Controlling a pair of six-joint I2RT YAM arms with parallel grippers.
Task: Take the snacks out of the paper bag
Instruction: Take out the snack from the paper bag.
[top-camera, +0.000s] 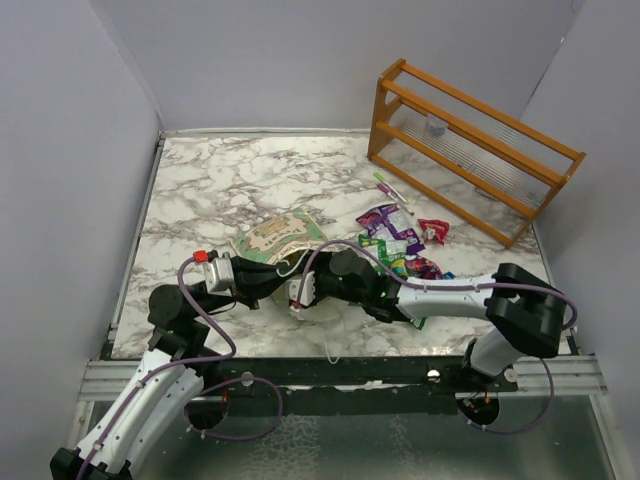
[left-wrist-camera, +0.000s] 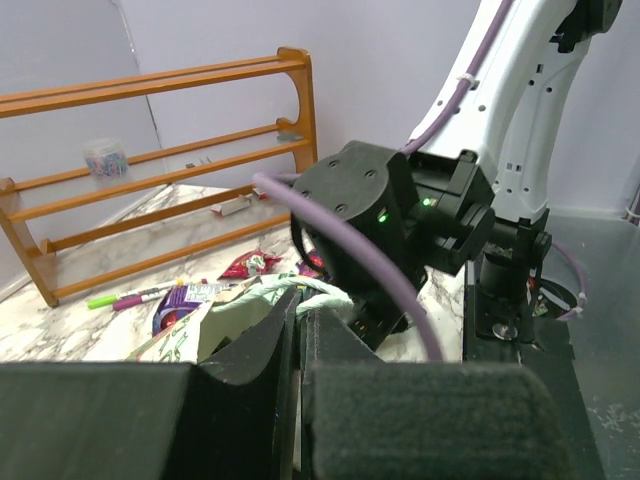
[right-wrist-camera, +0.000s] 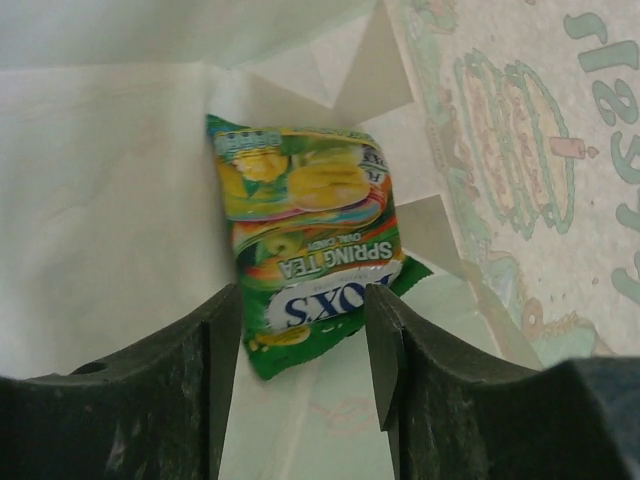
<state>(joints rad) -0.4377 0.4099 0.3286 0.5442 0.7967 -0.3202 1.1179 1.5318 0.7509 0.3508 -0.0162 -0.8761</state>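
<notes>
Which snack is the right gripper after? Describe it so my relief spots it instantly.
Find the paper bag lying mid-table; the right gripper reaches into its mouth. Between its open fingers lies a green packet printed SPRING TEA with yellow artwork, the only packet visible inside.

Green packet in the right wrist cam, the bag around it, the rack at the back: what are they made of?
Green packet: looks like glossy printed plastic film, given its sheen and crimped edges.
Paper bag: matte paper, with sharp fold creases and no shine.
Rack: seemingly varnished wood, with orange-brown rails. The shelves look pale and see-through, but the material is too small to tell.
</notes>
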